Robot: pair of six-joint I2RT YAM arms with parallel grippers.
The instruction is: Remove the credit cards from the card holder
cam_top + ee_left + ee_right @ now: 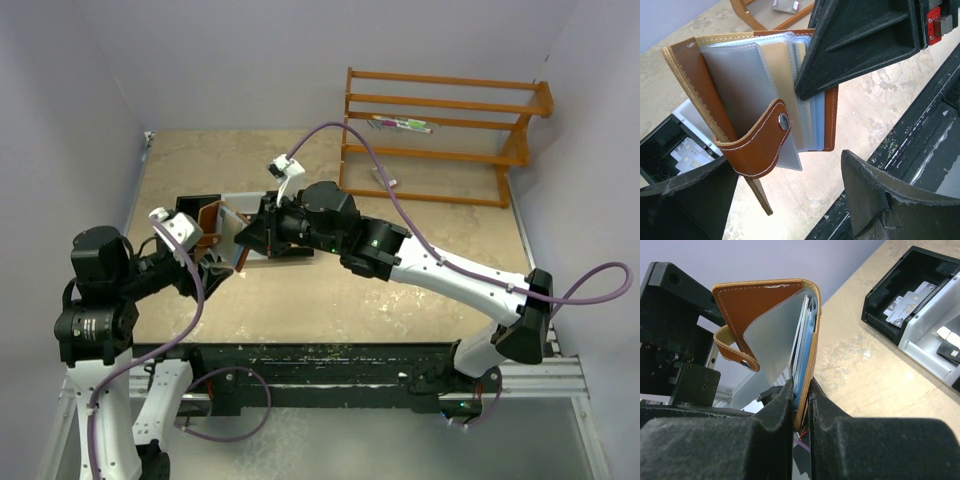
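Above the table near the tray (875,305), the card holder (765,305) hangs open, one edge pinched between the right gripper's (801,390) narrow jaws. The left gripper (787,167) is spread wide, with the holder just ahead of it and the cards (777,65) inside.

Left arm (100,290) and right arm (440,268) are angled inward, tools nearly met.
The right tool (801,396) is clamped narrowly on the lower edge of the card holder (765,305); the left tool (787,167) is held wide open facing it, nothing pinched between its fingers (875,200).
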